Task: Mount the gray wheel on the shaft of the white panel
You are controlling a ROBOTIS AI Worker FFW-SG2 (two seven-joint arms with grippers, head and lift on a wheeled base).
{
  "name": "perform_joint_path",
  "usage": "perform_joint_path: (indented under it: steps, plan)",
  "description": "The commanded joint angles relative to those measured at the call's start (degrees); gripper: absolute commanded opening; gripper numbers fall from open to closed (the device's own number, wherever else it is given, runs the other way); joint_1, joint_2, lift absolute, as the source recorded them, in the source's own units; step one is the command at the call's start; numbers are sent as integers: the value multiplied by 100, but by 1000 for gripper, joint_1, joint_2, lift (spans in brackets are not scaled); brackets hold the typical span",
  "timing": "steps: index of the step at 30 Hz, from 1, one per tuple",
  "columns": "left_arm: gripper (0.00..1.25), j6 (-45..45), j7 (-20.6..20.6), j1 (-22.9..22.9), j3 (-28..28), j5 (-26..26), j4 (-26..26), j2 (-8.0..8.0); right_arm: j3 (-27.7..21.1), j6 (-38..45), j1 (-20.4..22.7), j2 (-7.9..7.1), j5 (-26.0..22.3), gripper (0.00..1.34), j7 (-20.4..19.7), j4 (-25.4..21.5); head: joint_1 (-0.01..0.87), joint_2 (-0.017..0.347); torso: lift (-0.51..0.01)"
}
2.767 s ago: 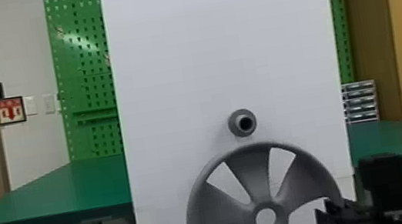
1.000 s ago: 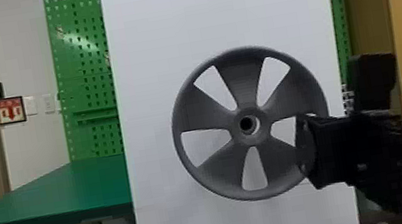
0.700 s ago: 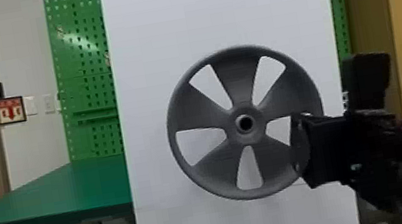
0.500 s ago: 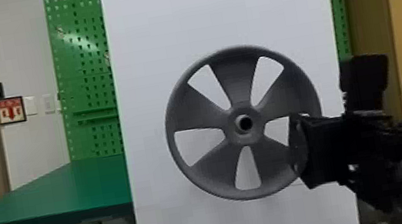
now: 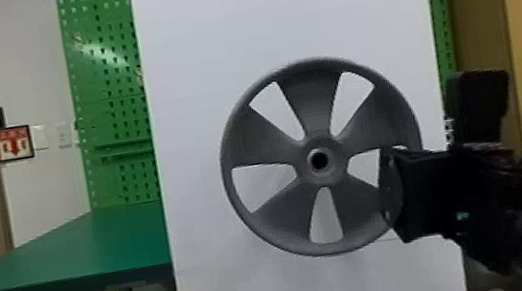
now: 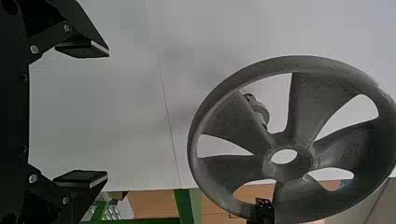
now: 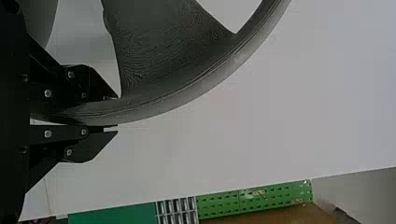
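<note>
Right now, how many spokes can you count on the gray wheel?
5 on the gray wheel, in the head view: top spoke, upper-right spoke, lower-right spoke, lower-left spoke, upper-left spoke. The right claw partly covers the lower-right one; none looks fully hidden.

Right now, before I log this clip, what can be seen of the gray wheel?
The wheel is matte gray, apparently plastic with fine surface lines: round rim, five broad spokes with openings between, and a hub with a central hole. It is upright, facing the robot, in front of the panel. The right gripper has its jaws shut on the rim at the robot's right. The shaft lies behind, apart from the hub, so the wheel is not mounted yet.
</note>
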Motion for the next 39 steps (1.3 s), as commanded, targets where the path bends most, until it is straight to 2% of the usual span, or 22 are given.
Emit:
perform_joint_path:
  steps: [1,28,39]
  plan:
    - [913,9,-1,-5,-12,5,0,9,23,-74,-23,5,12,112,-1,78,38,-8,-496]
    - [913,26,-1,-49,-21,32,0,44,-126,-505,-418,-92,-190,112,69,1036,38,-8,-496]
    - [913,26,-1,-67,-30,23,9,62,-179,-760,-541,-118,-85,112,350,1440,38,-8,-496]
